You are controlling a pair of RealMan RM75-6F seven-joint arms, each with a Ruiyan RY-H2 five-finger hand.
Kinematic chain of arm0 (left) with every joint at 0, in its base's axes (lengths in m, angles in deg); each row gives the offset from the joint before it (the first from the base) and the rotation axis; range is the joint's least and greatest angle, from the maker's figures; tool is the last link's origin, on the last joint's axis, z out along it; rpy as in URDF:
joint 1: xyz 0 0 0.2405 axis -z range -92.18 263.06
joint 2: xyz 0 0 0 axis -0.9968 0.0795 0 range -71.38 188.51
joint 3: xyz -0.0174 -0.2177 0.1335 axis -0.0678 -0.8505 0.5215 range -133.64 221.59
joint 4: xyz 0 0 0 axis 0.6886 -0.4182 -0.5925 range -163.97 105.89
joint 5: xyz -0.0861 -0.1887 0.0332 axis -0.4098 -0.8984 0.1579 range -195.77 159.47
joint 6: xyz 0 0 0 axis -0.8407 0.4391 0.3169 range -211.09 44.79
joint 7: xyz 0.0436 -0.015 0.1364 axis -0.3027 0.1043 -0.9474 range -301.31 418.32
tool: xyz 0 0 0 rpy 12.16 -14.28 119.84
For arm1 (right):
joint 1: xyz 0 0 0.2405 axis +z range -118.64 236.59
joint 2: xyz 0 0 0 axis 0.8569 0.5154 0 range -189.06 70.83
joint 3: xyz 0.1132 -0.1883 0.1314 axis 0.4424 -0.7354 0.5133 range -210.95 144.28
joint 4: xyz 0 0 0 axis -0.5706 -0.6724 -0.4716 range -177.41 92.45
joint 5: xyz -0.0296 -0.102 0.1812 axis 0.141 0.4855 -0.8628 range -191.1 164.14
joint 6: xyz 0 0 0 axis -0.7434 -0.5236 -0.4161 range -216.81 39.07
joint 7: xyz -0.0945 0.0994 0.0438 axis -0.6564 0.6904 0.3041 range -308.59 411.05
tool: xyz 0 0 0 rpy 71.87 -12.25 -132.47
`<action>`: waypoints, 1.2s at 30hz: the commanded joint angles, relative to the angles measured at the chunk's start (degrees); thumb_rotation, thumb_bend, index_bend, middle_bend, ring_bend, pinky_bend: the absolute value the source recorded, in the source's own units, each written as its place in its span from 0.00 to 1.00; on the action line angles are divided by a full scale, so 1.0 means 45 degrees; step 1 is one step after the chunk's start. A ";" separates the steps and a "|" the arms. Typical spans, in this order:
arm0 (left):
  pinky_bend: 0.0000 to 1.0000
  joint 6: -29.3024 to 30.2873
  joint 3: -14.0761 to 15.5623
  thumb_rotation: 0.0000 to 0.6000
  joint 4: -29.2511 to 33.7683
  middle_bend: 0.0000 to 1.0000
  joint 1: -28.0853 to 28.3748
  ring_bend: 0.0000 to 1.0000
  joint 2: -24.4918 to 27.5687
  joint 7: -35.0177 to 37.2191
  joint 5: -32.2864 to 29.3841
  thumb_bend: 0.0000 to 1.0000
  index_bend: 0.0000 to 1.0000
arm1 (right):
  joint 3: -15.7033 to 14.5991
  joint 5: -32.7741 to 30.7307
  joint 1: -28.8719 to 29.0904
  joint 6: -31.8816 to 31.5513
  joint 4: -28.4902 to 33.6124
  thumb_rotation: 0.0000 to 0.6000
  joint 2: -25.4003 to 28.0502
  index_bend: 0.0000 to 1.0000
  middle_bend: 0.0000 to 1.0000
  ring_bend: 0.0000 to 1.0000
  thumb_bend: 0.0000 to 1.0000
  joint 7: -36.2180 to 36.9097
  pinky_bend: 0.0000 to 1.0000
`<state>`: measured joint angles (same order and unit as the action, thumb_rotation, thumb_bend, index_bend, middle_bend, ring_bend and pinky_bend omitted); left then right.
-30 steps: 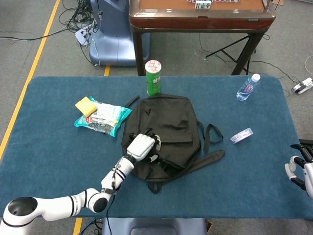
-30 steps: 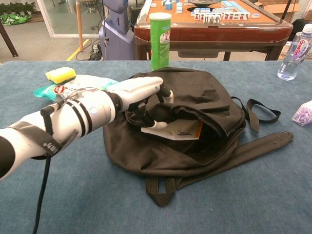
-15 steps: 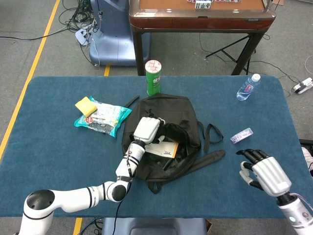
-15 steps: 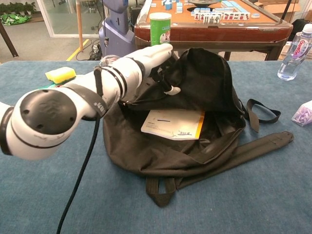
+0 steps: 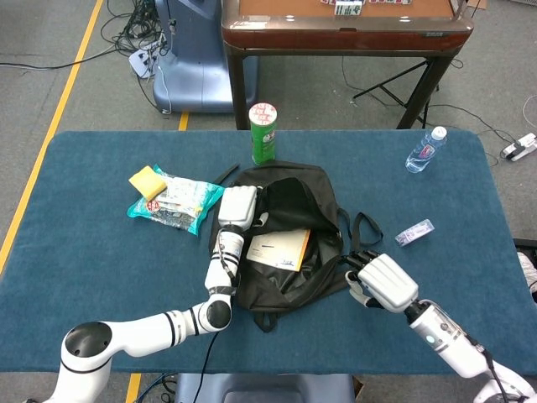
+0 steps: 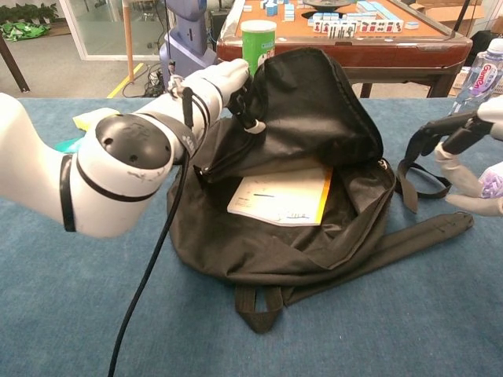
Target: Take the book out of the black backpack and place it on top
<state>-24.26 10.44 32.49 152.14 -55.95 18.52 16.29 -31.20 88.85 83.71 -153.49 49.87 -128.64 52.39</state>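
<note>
Since before, the right hand (image 5: 382,281), fingers apart and empty, has neared the backpack (image 5: 289,252), whose flap the left hand (image 5: 238,206) grips above the book (image 5: 278,248).

Both views are evenly and brightly lit by diffuse overhead light, with only soft, short shadows cast under the black backpack (image 5: 285,227) and beneath the wooden table (image 5: 344,34) behind. Detail inside the backpack's dark fabric is largely lost, while mild glare is seen on the white shell of the left arm (image 6: 118,165) in the chest view. That near arm is rendered slightly soft and swollen by wide-angle distortion; the head view is sharp throughout.
</note>
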 commanded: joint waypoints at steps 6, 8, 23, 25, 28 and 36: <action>0.20 0.0210 0.0082 1.00 0.0569 0.54 0.0000 0.41 0.0251 -0.0123 -0.0380 0.33 0.71 | 0.0688 -0.1255 0.0929 0.0688 -0.1751 1.00 -0.2279 0.34 0.30 0.25 0.33 -0.0380 0.34; 0.20 0.0263 0.0137 1.00 0.0805 0.54 -0.0018 0.41 0.0344 -0.0157 -0.0457 0.33 0.71 | 0.0765 -0.1537 0.1064 0.0804 -0.2145 1.00 -0.2774 0.34 0.30 0.25 0.32 -0.0542 0.34; 0.20 0.0742 0.0338 1.00 0.1702 0.54 -0.0001 0.41 0.0630 -0.0316 -0.1096 0.33 0.71 | 0.0554 -0.2301 0.1693 0.0968 -0.5335 1.00 -0.5706 0.34 0.30 0.25 0.25 -0.0805 0.34; 0.20 0.0769 0.0392 1.00 0.1786 0.54 -0.0016 0.41 0.0645 -0.0285 -0.1145 0.33 0.71 | 0.0376 -0.2321 0.1680 0.1018 -0.5530 1.00 -0.5804 0.34 0.30 0.25 0.25 -0.0844 0.34; 0.20 0.0796 0.0489 1.00 0.1868 0.54 -0.0047 0.41 0.0690 -0.0227 -0.1143 0.33 0.70 | 0.0046 -0.2276 0.1604 0.1058 -0.5550 1.00 -0.5707 0.34 0.30 0.25 0.25 -0.0837 0.34; 0.20 0.0831 0.0596 1.00 0.1969 0.54 -0.0127 0.41 0.0827 -0.0036 -0.1218 0.33 0.70 | -0.0092 -0.2127 0.1558 0.0523 -0.4921 1.00 -0.5298 0.34 0.30 0.25 0.25 -0.0506 0.34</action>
<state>-20.52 13.10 41.34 151.58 -52.24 18.34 10.82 -31.90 79.12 90.59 -150.60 27.15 -152.58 49.29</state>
